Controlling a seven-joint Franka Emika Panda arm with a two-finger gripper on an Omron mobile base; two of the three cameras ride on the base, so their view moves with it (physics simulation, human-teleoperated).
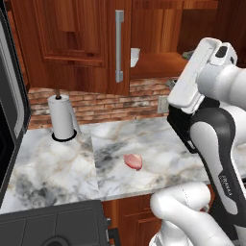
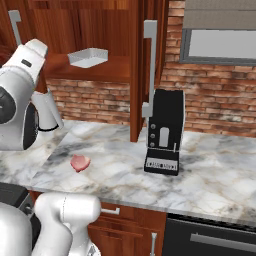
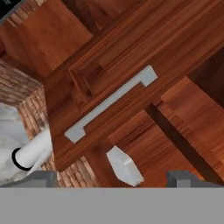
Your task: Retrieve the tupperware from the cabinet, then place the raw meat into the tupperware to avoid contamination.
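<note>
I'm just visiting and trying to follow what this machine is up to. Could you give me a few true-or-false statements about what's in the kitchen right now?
1. The tupperware sits on a shelf inside the open cabinet. True.
2. The raw meat is already inside the tupperware. False: it lies bare on the marble counter.
3. The gripper is clamped on the tupperware. False: its fingertips stand wide apart and hold nothing.
4. A paper-towel roll stands upright on the counter near the brick wall. True.
5. The black coffee machine stands inside the cabinet. False: it stands on the counter.
</note>
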